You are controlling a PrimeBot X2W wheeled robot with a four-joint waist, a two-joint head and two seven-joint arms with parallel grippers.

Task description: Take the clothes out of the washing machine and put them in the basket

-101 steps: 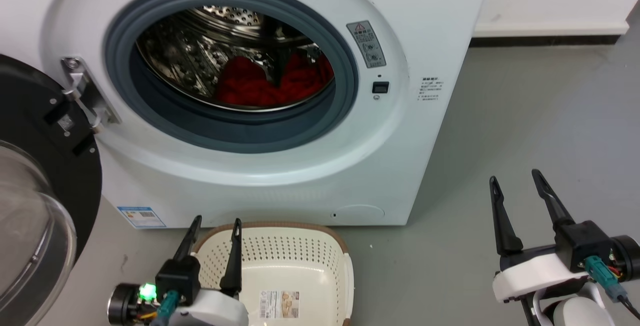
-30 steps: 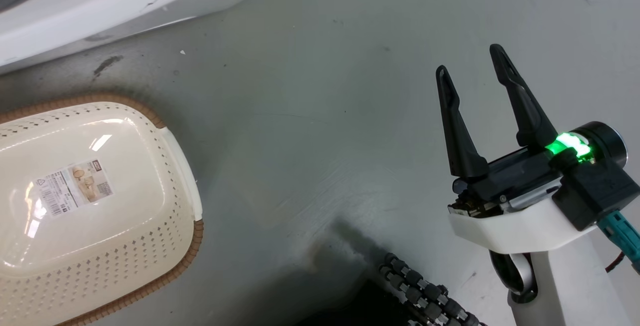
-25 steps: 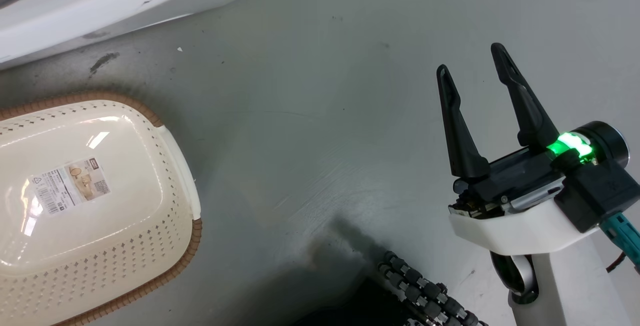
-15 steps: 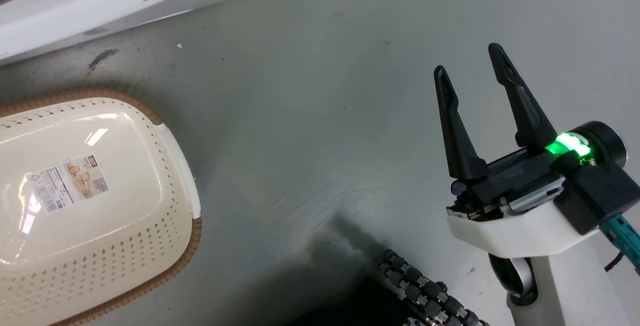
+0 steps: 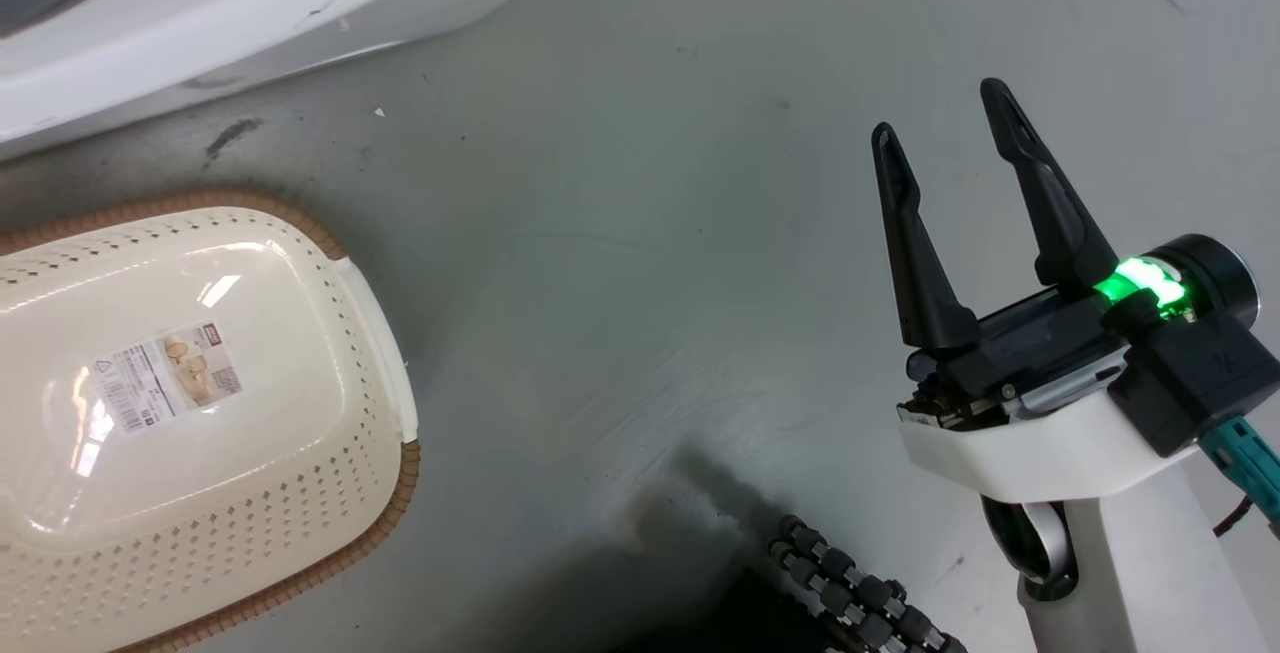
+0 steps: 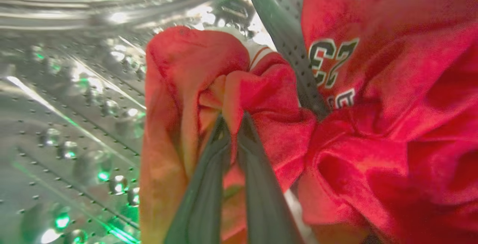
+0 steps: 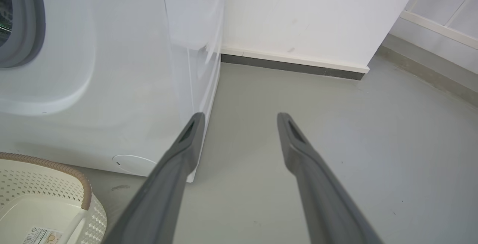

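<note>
While my left claw pinches bright red soft garments mid-frame inside the perforated steel drum, none is out | right claw spread, empty | cream perforated plastic basket, lower left, bare.

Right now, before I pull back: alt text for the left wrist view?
The left gripper is shut on a fold of a bright red soft fabric garment inside the perforated steel drum. A second red garment with white printed lettering lies to the right, past a grey perforated drum rib.
</note>
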